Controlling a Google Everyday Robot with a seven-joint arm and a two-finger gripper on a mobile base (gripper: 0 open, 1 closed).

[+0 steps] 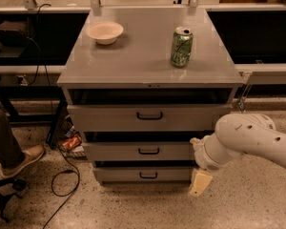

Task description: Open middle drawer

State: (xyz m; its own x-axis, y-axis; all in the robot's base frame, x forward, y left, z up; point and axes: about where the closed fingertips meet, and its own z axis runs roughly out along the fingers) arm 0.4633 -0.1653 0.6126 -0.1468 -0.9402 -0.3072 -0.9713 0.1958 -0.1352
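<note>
The grey metal cabinet has three drawers stacked at its front. The middle drawer has a small black loop handle and sits between the tallest top drawer and the smallest bottom drawer. A dark gap shows above each drawer front. My gripper hangs from the white arm at the cabinet's lower right. It is beside the bottom drawer's right end, below the middle drawer's right end and well right of its handle. It holds nothing that I can see.
A white bowl and a green can stand on the cabinet top. A person's leg and shoe, a chair base and a black cable lie on the floor at left. Dark benches stand behind.
</note>
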